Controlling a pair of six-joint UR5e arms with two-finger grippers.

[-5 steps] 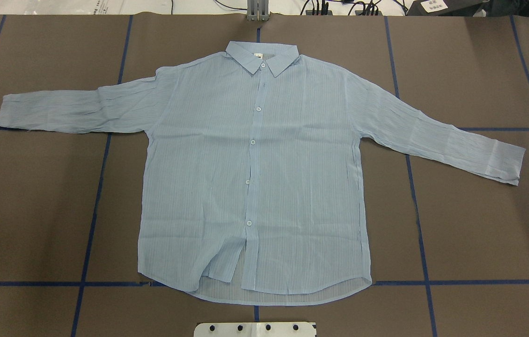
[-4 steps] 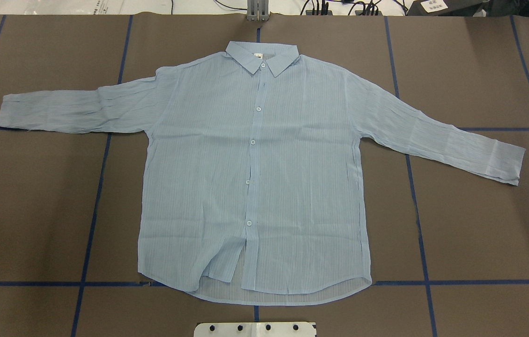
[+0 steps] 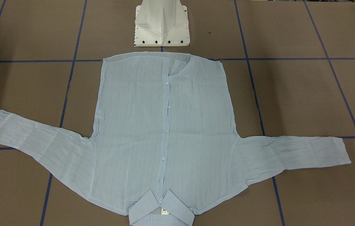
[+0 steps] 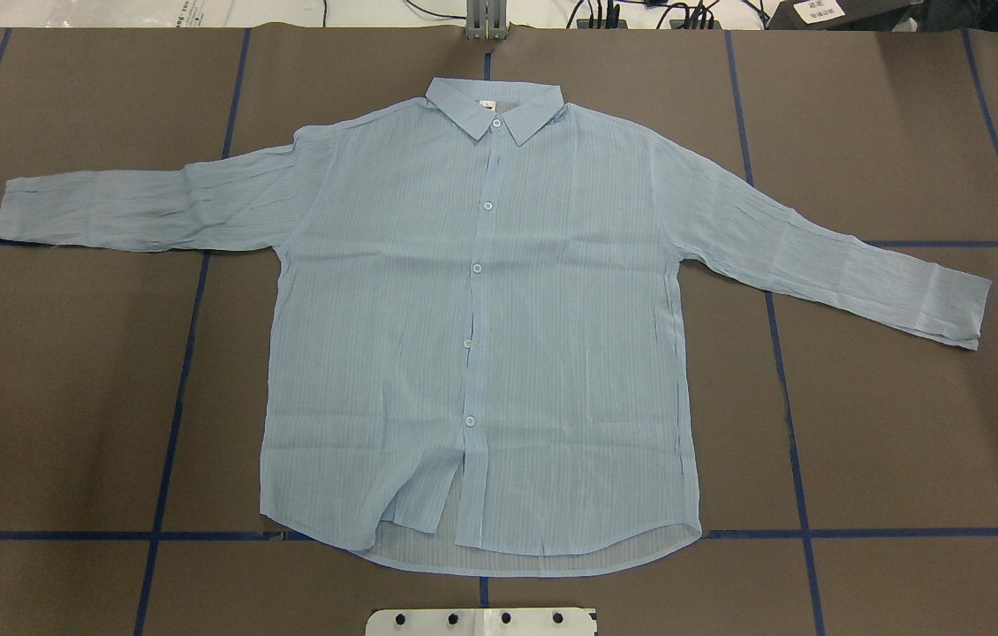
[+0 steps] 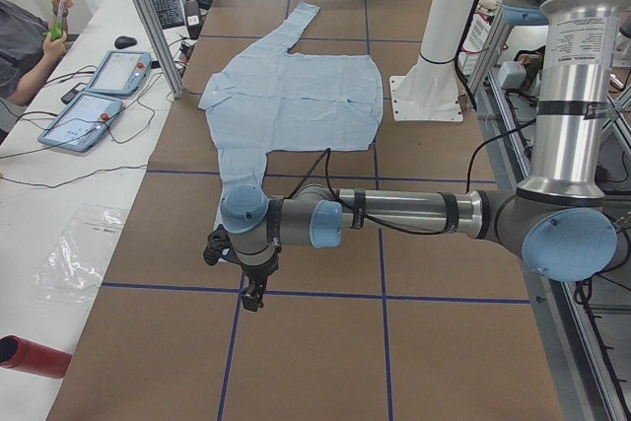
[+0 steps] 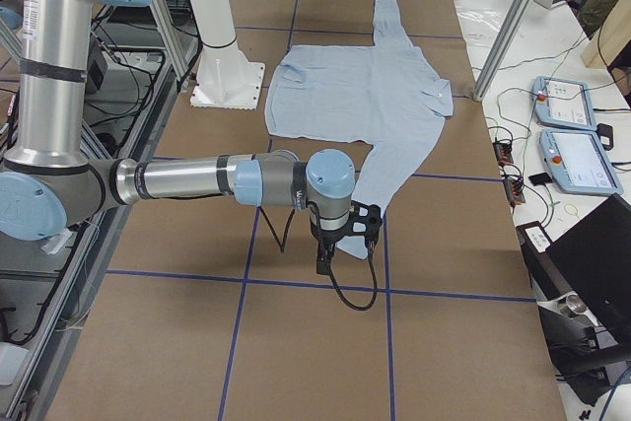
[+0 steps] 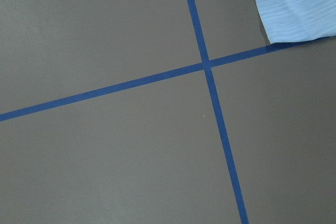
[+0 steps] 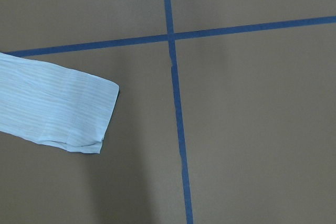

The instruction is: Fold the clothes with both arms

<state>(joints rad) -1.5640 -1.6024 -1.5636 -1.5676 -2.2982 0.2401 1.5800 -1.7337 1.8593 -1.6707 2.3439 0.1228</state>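
The left arm (image 5: 394,212) is reaching out past the shirt's (image 4: 481,336) left cuff (image 7: 296,6). It is holding the left gripper (image 5: 254,295) point-down over the table (image 4: 49,397) just beyond that cuff. I cannot tell whether this pincer is standing apart or together, since only a side view is showing it. The left sleeve (image 4: 137,208) is stretching almost straight out from the shirt's body. The shirt itself is lying flat, buttoned and front up, in the middle of the table. Its collar (image 4: 493,104) is pointing away from the pedestal (image 3: 161,23), and its hem is lying nearest it, with one lower front corner turning back beside the placket. The right sleeve (image 4: 826,256) is slanting outward and toward the hem side. At the right cuff (image 8: 58,106) the right arm (image 6: 187,179) is holding the right gripper (image 6: 322,263) point-down above the table, near a crossing of blue tape (image 8: 170,36). I cannot tell how this pincer is standing either.
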